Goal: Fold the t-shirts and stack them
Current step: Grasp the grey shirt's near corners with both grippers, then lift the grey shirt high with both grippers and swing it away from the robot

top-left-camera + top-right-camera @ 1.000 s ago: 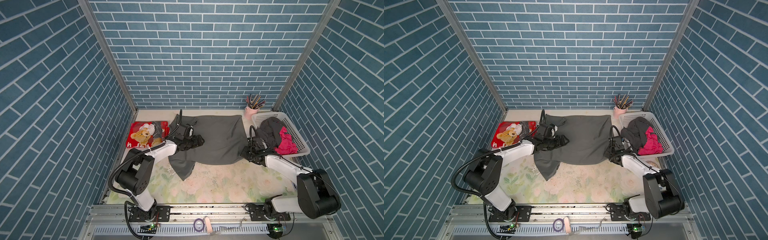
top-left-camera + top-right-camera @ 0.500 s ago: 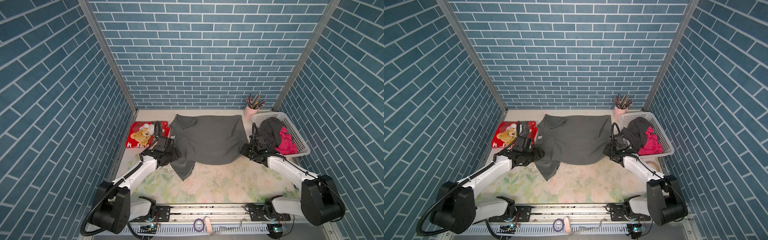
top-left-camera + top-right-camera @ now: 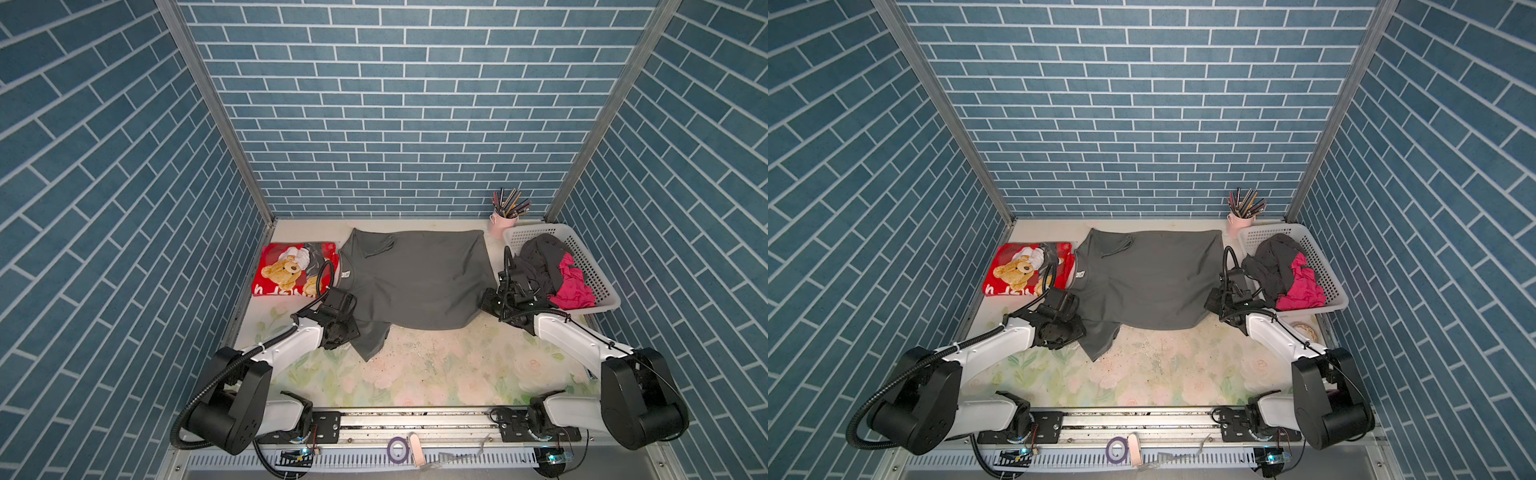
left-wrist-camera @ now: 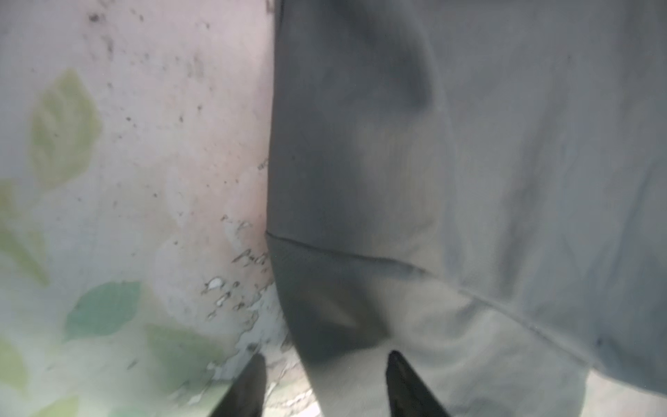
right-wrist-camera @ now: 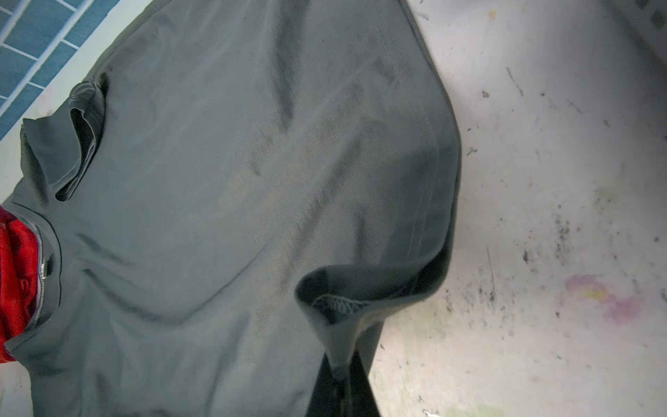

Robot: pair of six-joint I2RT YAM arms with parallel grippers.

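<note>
The dark grey t-shirt [image 3: 415,278] lies spread flat mid-tabletop [image 3: 436,374], with one sleeve trailing toward the front. The left pincer [image 4: 325,355] stands half-open astride that sleeve's edge. The right pincer [image 5: 343,379] is clamped on a hem corner, with bare tabletop in front.

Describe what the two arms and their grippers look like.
Both the left arm and right arm have white links joined by bulky black rounded joint housings. A black ribbed hose loops beside the left arm; thin black cables arch over both wrists. The left gripper and right gripper have black, tapering fingers. I see no markings.
</note>
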